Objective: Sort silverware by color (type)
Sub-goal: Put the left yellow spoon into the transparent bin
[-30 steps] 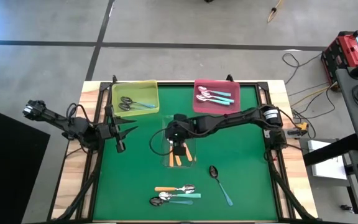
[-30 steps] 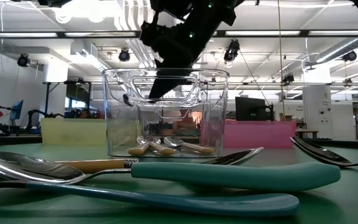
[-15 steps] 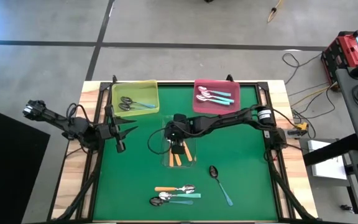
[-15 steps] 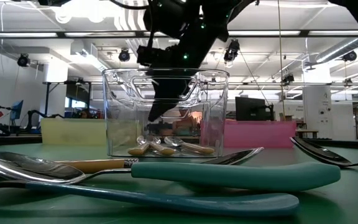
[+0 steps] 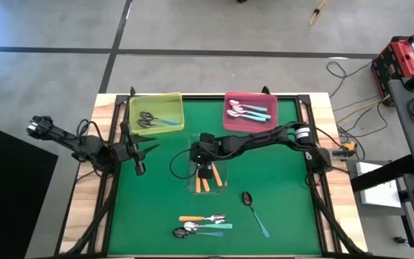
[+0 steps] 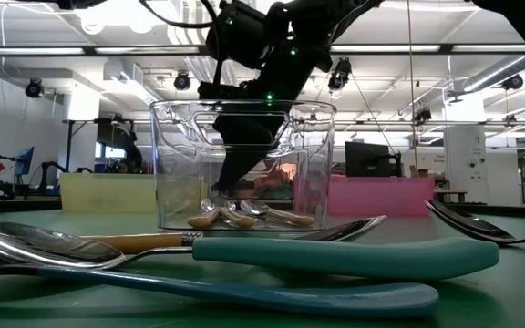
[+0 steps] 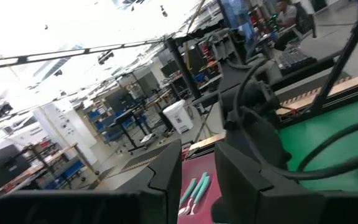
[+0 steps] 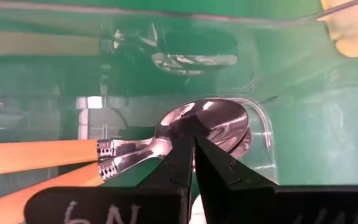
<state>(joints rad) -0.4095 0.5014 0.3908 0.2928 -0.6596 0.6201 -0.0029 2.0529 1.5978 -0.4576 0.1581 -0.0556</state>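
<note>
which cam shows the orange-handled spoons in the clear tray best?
Right wrist view: orange-handled spoons fill the frame, bowls stacked at the shut right end effector. High view shows only handles; low view shows them through the clear tray; left wrist view misses them.

Two trays [image 5: 156,112] [image 5: 251,109] at desk [image 5: 279,208] twelve o'clock, each with spoons inside. Clear bin [image 5: 195,188] at centre, holding spoons. Three spoons [image 5: 203,224] at six, one [image 5: 254,210] toward five.

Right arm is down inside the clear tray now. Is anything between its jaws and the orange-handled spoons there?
Nothing visible. The right gripper is inside the clear tray, jaws shut, tips right at the bowl of the upper orange-handled spoon; contact cannot be told. The left gripper waits at the table's left side.
</note>
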